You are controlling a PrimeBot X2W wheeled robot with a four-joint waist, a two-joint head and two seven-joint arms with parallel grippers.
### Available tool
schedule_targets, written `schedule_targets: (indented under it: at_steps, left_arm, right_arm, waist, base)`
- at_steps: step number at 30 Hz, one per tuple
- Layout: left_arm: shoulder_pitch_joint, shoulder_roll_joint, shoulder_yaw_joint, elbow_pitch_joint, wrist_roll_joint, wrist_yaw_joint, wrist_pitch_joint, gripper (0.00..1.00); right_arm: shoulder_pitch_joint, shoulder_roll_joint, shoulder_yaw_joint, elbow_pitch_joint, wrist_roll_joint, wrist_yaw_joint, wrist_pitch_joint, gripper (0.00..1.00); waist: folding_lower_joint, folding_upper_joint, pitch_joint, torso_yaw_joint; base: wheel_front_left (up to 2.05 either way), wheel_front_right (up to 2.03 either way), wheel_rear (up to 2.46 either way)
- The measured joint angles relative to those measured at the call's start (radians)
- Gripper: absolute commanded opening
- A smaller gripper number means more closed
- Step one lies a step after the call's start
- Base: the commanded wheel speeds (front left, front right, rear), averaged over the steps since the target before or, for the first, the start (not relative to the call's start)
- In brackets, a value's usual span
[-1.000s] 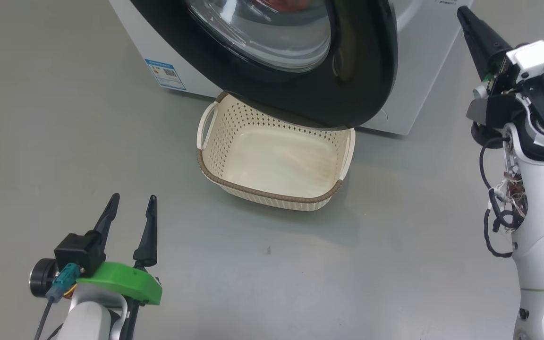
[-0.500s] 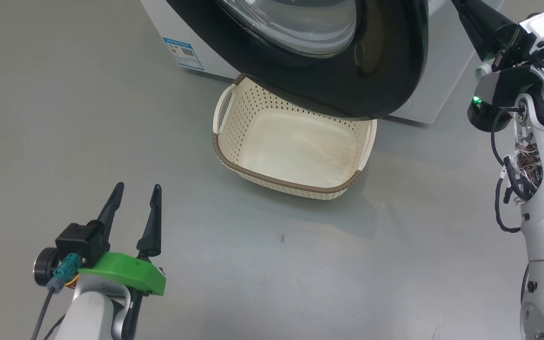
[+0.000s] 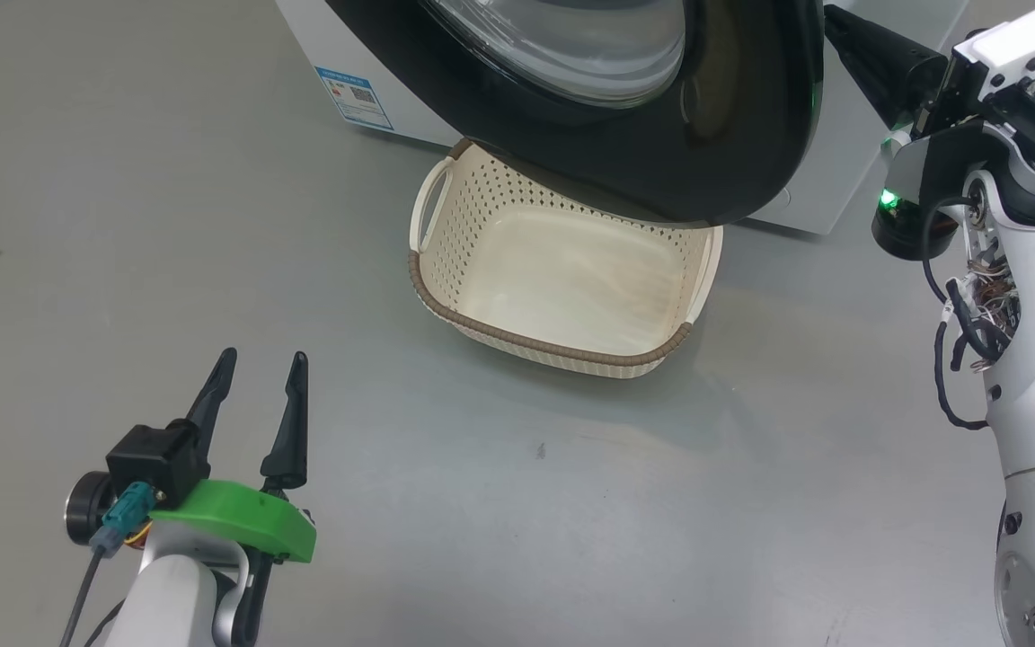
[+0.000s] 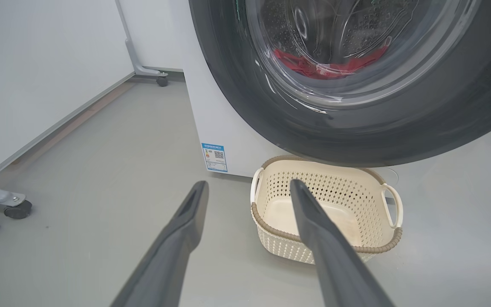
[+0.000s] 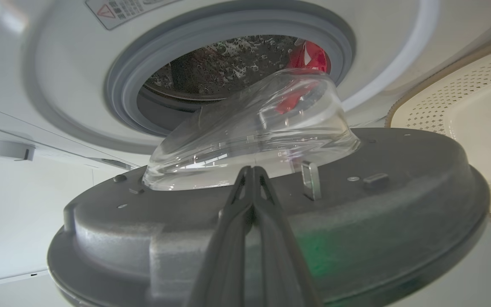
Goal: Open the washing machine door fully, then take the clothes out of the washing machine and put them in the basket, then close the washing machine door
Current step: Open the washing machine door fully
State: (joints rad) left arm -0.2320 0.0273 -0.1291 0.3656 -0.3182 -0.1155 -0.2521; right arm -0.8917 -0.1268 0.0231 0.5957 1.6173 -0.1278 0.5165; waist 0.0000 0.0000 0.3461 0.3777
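The washing machine (image 3: 841, 171) stands at the top of the head view. Its door (image 3: 661, 153), black-rimmed with a glass bowl, is partly swung out and overhangs the far side of the cream basket (image 3: 535, 346), which holds nothing. Red clothes (image 4: 330, 68) lie in the drum, seen through the glass, and again past the door's grey inner face (image 5: 356, 204) as clothes (image 5: 309, 55). My right gripper (image 3: 832, 18) is shut, its tips at the door's free edge; they point across the inner face (image 5: 252, 168). My left gripper (image 3: 262, 357) stands open over the floor, short of the basket (image 4: 339, 187).
Grey floor (image 3: 571, 503) spreads between my left gripper and the basket. A white wall panel on castor feet (image 4: 15, 209) stands at the left of the left wrist view. A blue label (image 3: 354, 97) marks the machine's lower left corner.
The head camera has shifted, so the whole picture slid right and up. My shut right gripper has closed in on the door's free edge. The left gripper has not moved.
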Motion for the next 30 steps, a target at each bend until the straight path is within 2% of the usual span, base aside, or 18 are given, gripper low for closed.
schedule_targets:
  at_steps: [19,30]
  left_arm:
    - [-0.003,0.000,0.000,0.003,0.000,-0.004,0.000,1.00]
    - [-0.003,0.000,-0.001,0.019,0.003,-0.004,0.000,1.00]
  right_arm:
    - [-0.044,0.001,0.046,0.122,0.033,0.000,0.111,0.00]
    - [-0.016,0.012,0.068,0.153,0.053,0.000,0.168,0.00]
  waist:
    - [0.0000,0.0000,-0.003,-0.001]
    - [0.0000,0.0000,-0.052,-0.003]
  base:
    - [0.00,0.00,0.00]
    - [0.00,0.00,0.00]
